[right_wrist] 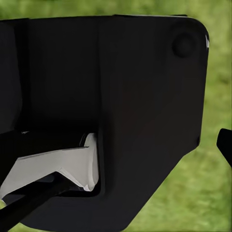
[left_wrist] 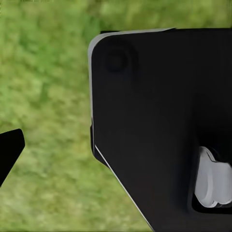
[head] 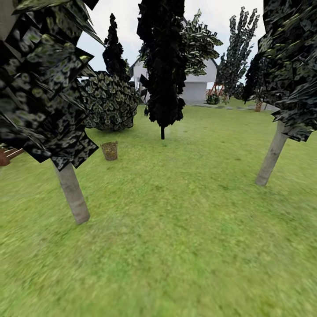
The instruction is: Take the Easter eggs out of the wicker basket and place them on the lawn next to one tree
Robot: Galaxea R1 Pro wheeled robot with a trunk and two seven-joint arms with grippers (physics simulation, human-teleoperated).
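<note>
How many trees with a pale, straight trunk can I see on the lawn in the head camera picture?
2. One pale-trunked tree stands near, at the left; the other stands at the right. The wicker basket sits beyond the left one. Foliage could hide other trunks farther back.

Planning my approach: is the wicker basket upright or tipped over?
Upright: the wicker basket stands on the lawn, rim facing up. Its contents cannot be seen.

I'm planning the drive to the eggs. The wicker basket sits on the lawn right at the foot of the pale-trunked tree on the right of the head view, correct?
Not quite. In the head view the wicker basket does sit on the lawn, but on the left, beyond the left pale-trunked tree and in front of a round bush. The right pale trunk is far across the grass from it.
</note>
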